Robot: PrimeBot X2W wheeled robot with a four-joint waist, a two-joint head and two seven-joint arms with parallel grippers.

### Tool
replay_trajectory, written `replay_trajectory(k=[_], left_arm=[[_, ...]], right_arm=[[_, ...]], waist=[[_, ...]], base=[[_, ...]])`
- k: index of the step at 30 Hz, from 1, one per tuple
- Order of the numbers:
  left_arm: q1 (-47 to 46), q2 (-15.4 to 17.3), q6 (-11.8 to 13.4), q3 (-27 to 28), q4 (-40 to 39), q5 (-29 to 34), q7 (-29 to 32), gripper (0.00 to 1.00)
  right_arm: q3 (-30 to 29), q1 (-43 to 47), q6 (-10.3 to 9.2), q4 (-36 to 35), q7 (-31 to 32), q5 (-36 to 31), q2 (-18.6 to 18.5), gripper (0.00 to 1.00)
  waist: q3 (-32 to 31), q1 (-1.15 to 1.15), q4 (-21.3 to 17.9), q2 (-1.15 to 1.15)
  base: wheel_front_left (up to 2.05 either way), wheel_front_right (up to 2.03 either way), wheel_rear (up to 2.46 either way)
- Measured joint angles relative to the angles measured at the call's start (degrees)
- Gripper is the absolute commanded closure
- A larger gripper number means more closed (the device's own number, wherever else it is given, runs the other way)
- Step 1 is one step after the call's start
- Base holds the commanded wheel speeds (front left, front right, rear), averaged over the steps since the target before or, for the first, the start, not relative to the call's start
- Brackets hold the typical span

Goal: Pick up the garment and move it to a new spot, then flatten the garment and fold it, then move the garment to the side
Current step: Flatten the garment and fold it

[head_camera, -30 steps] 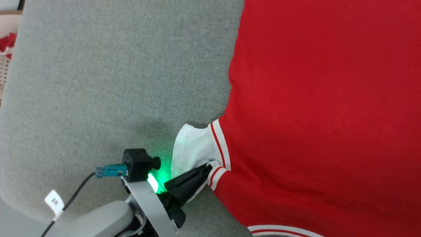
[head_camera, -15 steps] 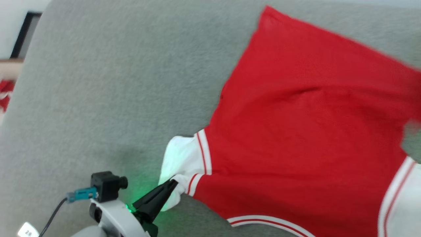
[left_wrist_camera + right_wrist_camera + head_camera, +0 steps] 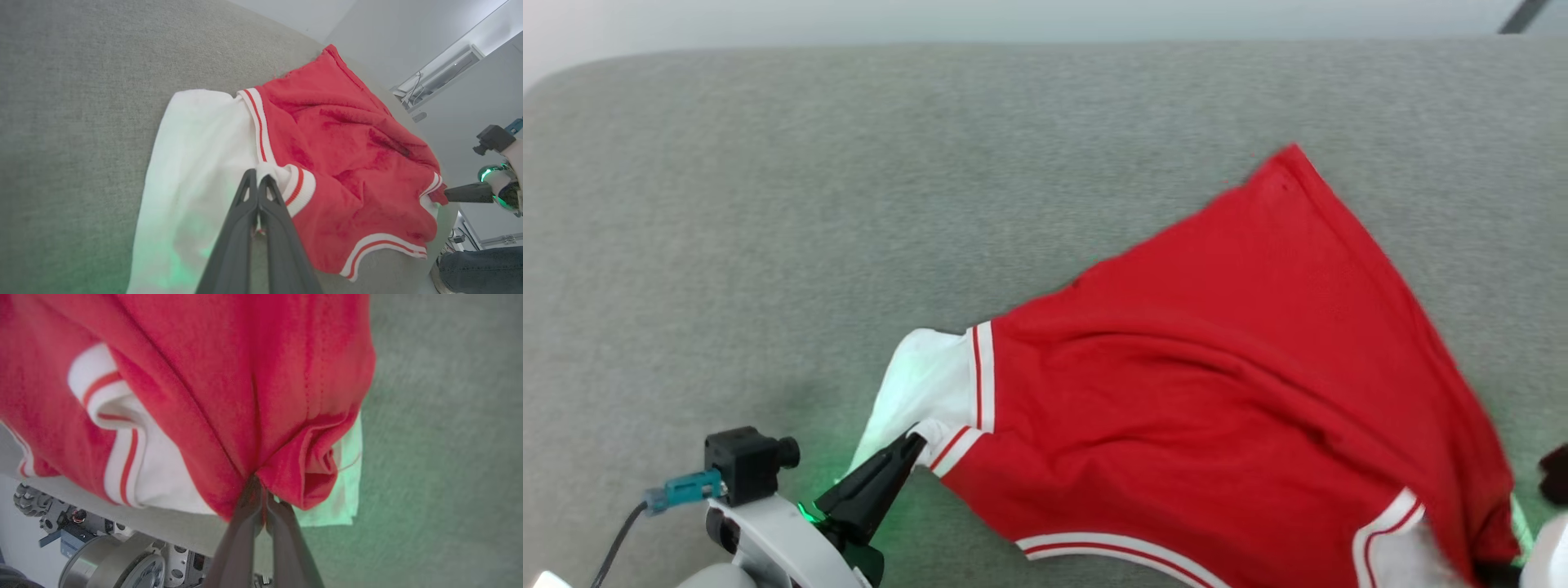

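The garment (image 3: 1217, 392), a red jersey with white sleeves and striped trim, lies plain side up on the grey cushioned surface (image 3: 849, 188); no lettering shows. My left gripper (image 3: 913, 441) is shut on the striped cuff beside the white sleeve (image 3: 915, 384). In the left wrist view that gripper (image 3: 258, 179) pinches the garment (image 3: 347, 155) at the cuff. My right gripper (image 3: 258, 482) is shut on bunched red cloth of the garment (image 3: 229, 375). In the head view the right gripper (image 3: 1490, 572) sits at the garment's lower right corner, mostly hidden by cloth.
The grey surface's back edge (image 3: 1045, 45) runs across the top, with pale wall behind. My wheeled base (image 3: 122, 563) shows under the surface's front edge. A person's leg in jeans (image 3: 478, 265) stands at the far right.
The head camera has swung, so the whole view has shifted. The garment has been pulled toward me and now stretches between both grippers, with its far corner in sight. Both grips held.
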Motion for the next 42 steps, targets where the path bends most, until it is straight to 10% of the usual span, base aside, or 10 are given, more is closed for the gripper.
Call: replay_trajectory(k=[8, 10, 11, 26, 42], left_arm=[[1.41, 0.43, 0.00, 1.67, -0.19, 0.74, -0.01, 1.00], [1.87, 0.74, 0.00, 1.63, -0.33, 0.76, -0.01, 1.00], [1.93, 0.78, 0.00, 1.70, -0.41, 0.76, 0.00, 1.00], [1.63, -1.31, 0.00, -0.09, -0.66, 0.78, 0.00, 1.00], [-4.87, -4.17, 0.00, -3.75, -0.31, 1.27, 0.00, 1.00]], right_arm=[[3.31, 5.89, 0.00, -2.63, -1.96, -3.27, 6.08, 1.00], [3.44, 5.61, 0.00, -2.60, -3.82, -4.37, 6.66, 0.17], [3.44, 5.42, 0.00, -2.70, -4.44, -4.93, 6.70, 0.00], [-11.44, -5.37, -0.02, -15.63, 0.24, -4.10, 1.58, 0.00], [15.10, -42.41, -0.01, 22.27, -13.30, -15.03, 1.63, 0.00]], waist=[[-0.36, 0.00, -3.04, 0.00], [-0.43, 0.00, -3.61, 0.00], [-0.47, 0.00, -3.84, 0.00], [-1.18, 0.00, -1.02, 0.00], [4.69, 0.00, 3.77, 0.00]], base=[[0.00, 0.00, 0.00], [0.00, 0.00, 0.00], [0.00, 0.00, 0.00], [0.00, 0.00, 0.00], [0.00, 0.00, 0.00]])
